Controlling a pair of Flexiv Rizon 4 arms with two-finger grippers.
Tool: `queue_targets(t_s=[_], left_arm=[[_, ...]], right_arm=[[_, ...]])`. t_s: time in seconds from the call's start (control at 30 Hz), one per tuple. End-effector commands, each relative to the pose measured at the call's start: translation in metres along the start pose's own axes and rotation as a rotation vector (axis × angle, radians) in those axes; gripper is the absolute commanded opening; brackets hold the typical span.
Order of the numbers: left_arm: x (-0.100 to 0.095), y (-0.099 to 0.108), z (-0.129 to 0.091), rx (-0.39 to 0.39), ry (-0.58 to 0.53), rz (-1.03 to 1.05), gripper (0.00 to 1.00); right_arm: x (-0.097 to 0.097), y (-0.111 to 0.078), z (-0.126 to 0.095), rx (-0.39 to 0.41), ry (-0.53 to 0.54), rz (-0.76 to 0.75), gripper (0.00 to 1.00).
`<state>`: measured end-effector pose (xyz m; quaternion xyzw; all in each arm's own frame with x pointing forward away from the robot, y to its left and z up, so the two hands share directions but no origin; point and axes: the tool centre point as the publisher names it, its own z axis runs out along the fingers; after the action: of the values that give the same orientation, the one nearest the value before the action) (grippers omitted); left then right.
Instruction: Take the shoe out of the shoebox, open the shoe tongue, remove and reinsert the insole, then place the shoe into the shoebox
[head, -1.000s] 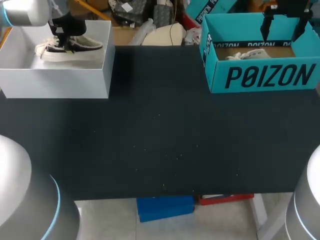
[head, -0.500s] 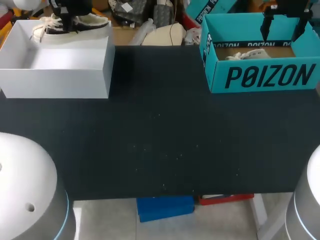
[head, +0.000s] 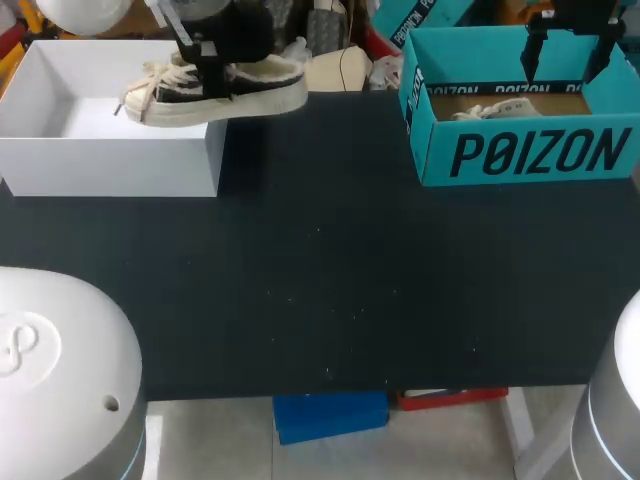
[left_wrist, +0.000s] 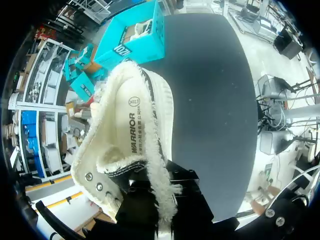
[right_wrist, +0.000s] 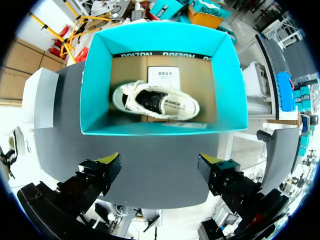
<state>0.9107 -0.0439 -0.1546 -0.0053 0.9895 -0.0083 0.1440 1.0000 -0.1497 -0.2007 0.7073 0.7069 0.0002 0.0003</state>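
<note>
Black tabletop is stretching before you; your left gripper is clamping the shoe above the white shoebox wall, heel overhanging the table; your right gripper is hanging open, well apart.

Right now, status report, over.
Left hand shut on sneaker, held over edge of white shoebox. Right hand open above teal shoebox, second sneaker inside.

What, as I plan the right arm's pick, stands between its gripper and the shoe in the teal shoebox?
Nothing visible does. The teal shoebox is open-topped, the white shoe lies uncovered on its floor, and the open right gripper hangs above with only air between.
</note>
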Motion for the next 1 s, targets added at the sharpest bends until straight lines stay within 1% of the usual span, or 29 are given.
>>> queue_targets(t_s=[0.03,0.13,0.27,0.5,0.63,0.7,0.83,0.87,0.9,1.0], left_arm=[[0.095,-0.034,-0.043,-0.057,-0.291,0.016,0.00],[0.115,-0.056,-0.029,-0.058,-0.269,0.034,0.00],[0.136,-0.075,0.000,-0.041,-0.215,0.028,0.00],[0.165,-0.087,0.067,-0.030,-0.108,0.042,0.00],[0.173,-0.094,0.100,-0.020,-0.080,0.057,0.00],[0.179,-0.098,0.116,-0.031,-0.089,0.068,0.00],[0.184,-0.105,0.138,-0.010,-0.092,0.075,0.00],[0.184,-0.107,0.142,-0.017,-0.114,0.085,0.00],[0.185,-0.109,0.146,-0.002,-0.124,0.089,0.00],[0.184,-0.114,0.162,0.006,-0.134,0.087,0.00]], right_arm=[[0.000,0.000,0.000,0.000,0.000,0.000,1.00],[0.000,0.000,0.000,0.000,0.000,0.000,1.00],[0.000,0.000,0.000,0.000,0.000,0.000,1.00],[0.000,0.000,0.000,0.000,0.000,0.000,1.00],[0.000,0.000,0.000,0.000,0.000,0.000,1.00],[0.000,0.000,0.000,0.000,0.000,0.000,1.00],[0.000,0.000,0.000,0.000,0.000,0.000,1.00],[0.000,0.000,0.000,0.000,0.000,0.000,1.00],[0.000,0.000,0.000,0.000,0.000,0.000,1.00],[0.000,0.000,0.000,0.000,0.000,0.000,1.00]])
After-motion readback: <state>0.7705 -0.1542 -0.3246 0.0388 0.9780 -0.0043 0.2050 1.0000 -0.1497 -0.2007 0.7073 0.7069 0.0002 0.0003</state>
